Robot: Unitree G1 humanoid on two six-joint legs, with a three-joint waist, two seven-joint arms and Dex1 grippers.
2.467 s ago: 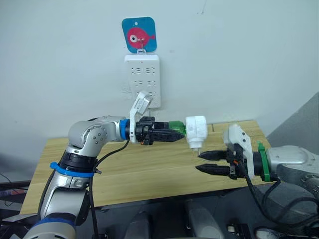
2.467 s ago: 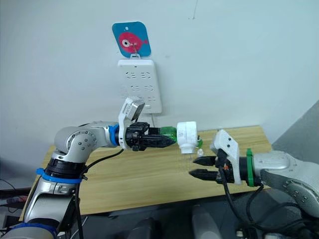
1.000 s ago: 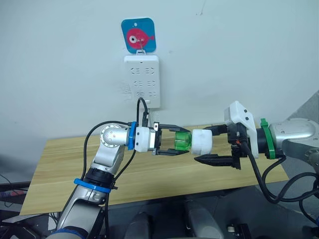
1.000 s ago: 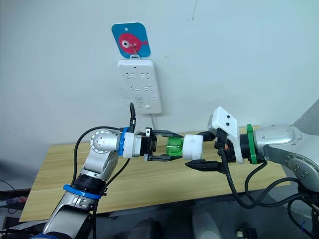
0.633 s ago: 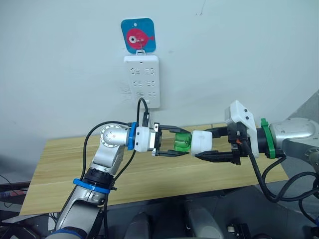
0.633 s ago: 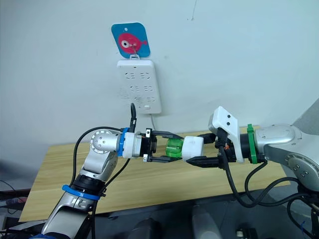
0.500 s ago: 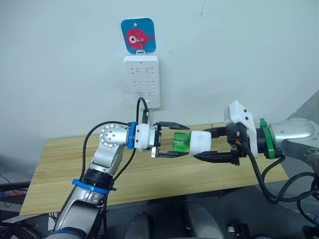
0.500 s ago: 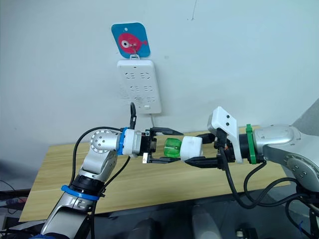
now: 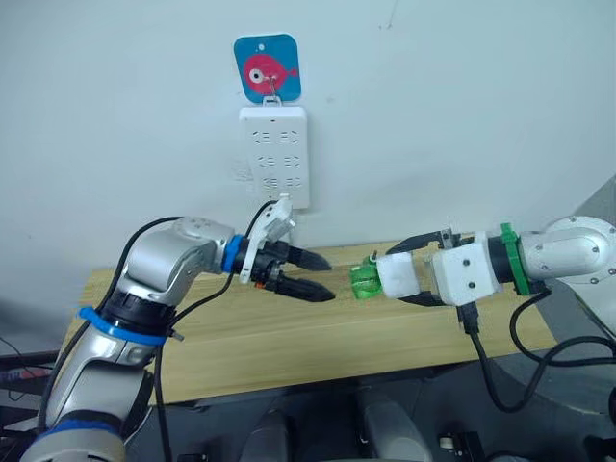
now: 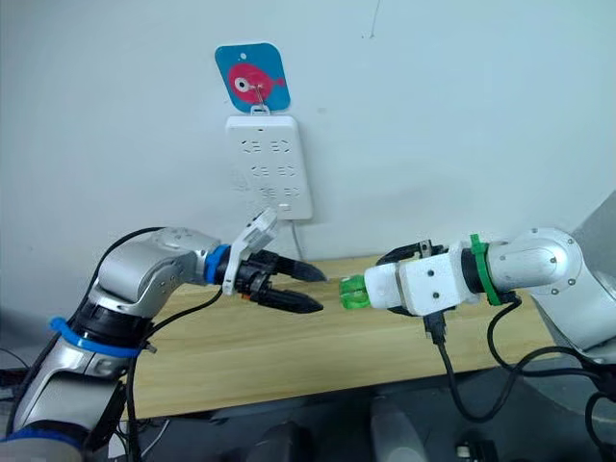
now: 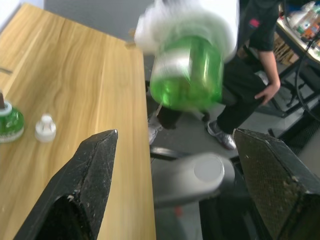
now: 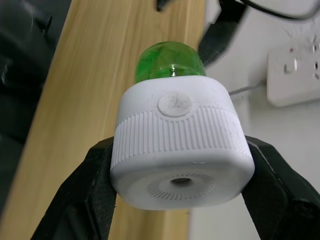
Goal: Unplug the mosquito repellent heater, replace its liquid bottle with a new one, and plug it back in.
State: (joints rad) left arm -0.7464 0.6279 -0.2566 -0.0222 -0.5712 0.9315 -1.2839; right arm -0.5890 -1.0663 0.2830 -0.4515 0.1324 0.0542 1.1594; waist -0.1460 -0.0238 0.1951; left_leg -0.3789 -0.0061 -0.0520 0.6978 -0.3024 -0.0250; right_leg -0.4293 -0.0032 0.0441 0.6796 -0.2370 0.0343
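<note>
The mosquito repellent heater point(image 9: 401, 276), a small white rounded unit, is held above the table with my right gripper point(image 9: 412, 270) shut on it. A green liquid bottle point(image 9: 364, 282) sticks out of the heater towards my left arm. The right wrist view shows the heater point(image 12: 180, 150) clamped between both fingers, with the green bottle point(image 12: 170, 60) beyond it. My left gripper point(image 9: 330, 277) is open, a short gap left of the bottle, holding nothing. In the left wrist view the bottle point(image 11: 187, 72) hangs ahead of the spread fingers point(image 11: 85, 190).
A white power strip point(image 9: 274, 154) hangs on the wall under a blue fish sign point(image 9: 268, 67). On the wooden table point(image 9: 289, 337) stand another green bottle point(image 11: 9, 120) and a small white cap point(image 11: 45, 127). A person point(image 11: 255, 60) sits beyond the table's end.
My left gripper opened, let go of the green bottle and moved down a little. My right gripper closed on the heater, kept hold of it, and turned at the wrist.
</note>
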